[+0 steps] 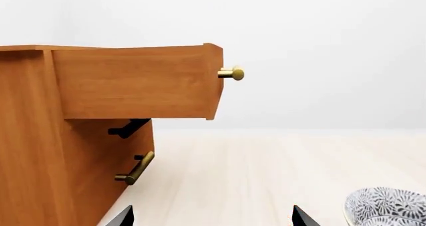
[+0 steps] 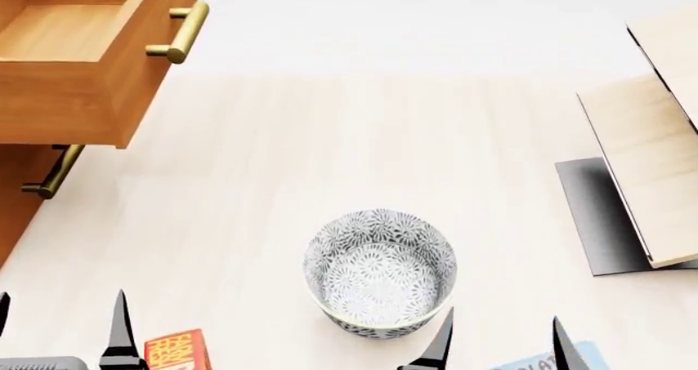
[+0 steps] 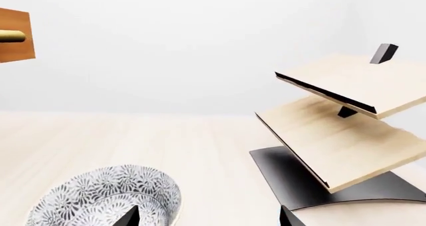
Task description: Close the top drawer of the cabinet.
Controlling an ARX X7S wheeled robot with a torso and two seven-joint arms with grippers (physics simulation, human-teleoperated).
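left gripper [image 2: 60, 329] spread, empty | right gripper [image 2: 502, 341] spread, empty | patterned bowl [image 2: 380, 272] between | top drawer [image 2: 77, 68] pulled out of cabinet [image 1: 40, 176]

The head view looks steeply down from above; the left wrist view sits low, facing the cabinet [image 1: 40, 146] from the side; the right wrist view faces the slanted shelf [image 3: 332, 131]; all three share the bowl [image 2: 380, 270].
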